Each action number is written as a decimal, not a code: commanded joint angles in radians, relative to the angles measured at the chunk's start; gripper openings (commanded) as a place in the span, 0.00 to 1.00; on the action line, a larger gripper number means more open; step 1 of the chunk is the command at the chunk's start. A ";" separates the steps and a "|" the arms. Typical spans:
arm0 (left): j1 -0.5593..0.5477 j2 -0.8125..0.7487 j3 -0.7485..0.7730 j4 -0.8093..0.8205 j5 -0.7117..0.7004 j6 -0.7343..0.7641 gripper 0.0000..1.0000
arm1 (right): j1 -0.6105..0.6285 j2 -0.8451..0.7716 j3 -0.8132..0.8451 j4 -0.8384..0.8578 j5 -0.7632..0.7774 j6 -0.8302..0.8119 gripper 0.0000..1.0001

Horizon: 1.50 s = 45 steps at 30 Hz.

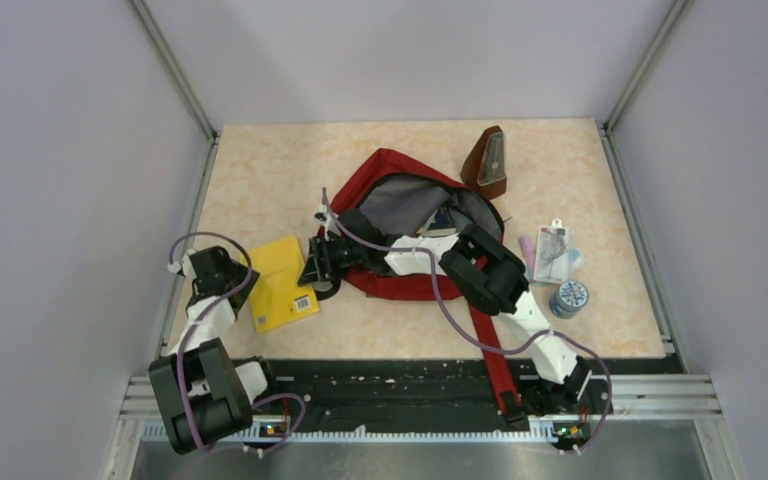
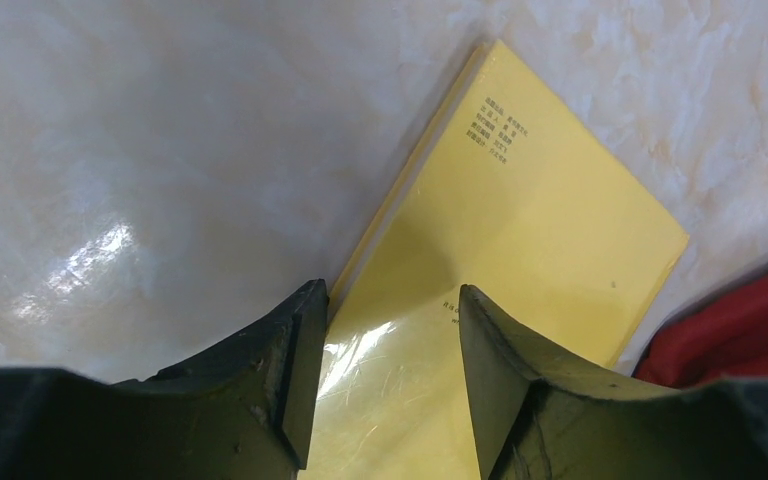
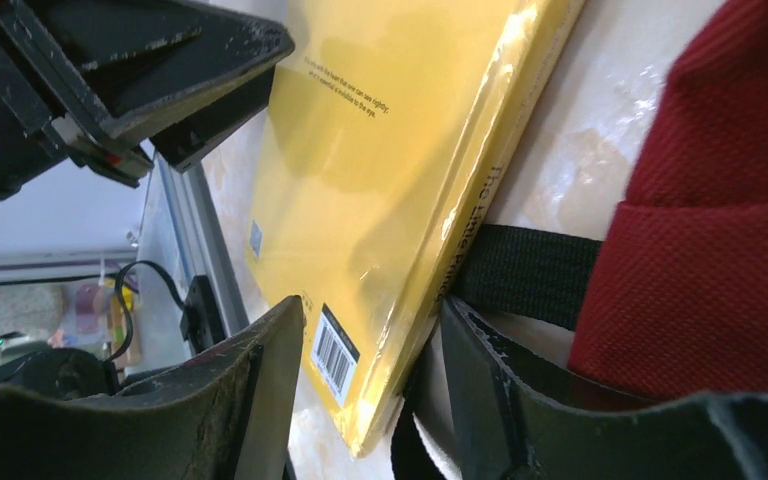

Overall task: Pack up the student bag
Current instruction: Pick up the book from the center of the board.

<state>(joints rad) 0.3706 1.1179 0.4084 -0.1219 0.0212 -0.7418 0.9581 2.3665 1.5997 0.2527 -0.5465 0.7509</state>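
Note:
The dark-red student bag [image 1: 400,165] lies open in the middle of the table, its grey lining showing and its long red strap [image 1: 490,340] running toward the near edge. A yellow book [image 1: 280,280] lies flat to its left. My left gripper [image 1: 232,280] is open over the book's left edge [image 2: 530,220]. My right gripper [image 1: 318,268] is open at the book's right side; its jaws straddle the barcode corner [image 3: 335,350], with a black bag strap [image 3: 530,275] and red bag fabric [image 3: 720,220] beside it. Neither gripper holds anything.
A brown wedge-shaped object [image 1: 487,160] stands behind the bag. A blister pack [image 1: 552,252] and a tape roll [image 1: 569,298] lie to the bag's right. Metal rails run along the table's sides. The left gripper's fingers [image 3: 160,70] show in the right wrist view.

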 commanded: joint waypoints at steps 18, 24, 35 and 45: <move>-0.025 -0.047 -0.032 -0.002 0.355 -0.056 0.49 | -0.011 -0.039 -0.153 0.727 -0.118 0.327 0.46; -0.025 -0.085 -0.008 -0.054 0.340 -0.024 0.49 | -0.012 -0.044 -0.093 0.403 -0.056 0.179 0.36; -0.026 -0.335 0.086 -0.144 0.304 0.070 0.85 | -0.010 -0.321 -0.144 0.081 0.077 -0.061 0.00; -0.082 -0.364 0.364 -0.340 0.267 0.267 0.93 | -0.019 -0.669 -0.271 -0.102 0.185 -0.179 0.00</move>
<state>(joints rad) 0.3340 0.6937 0.6724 -0.3759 0.2939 -0.5770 0.9405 1.8805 1.3415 0.1818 -0.4335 0.6590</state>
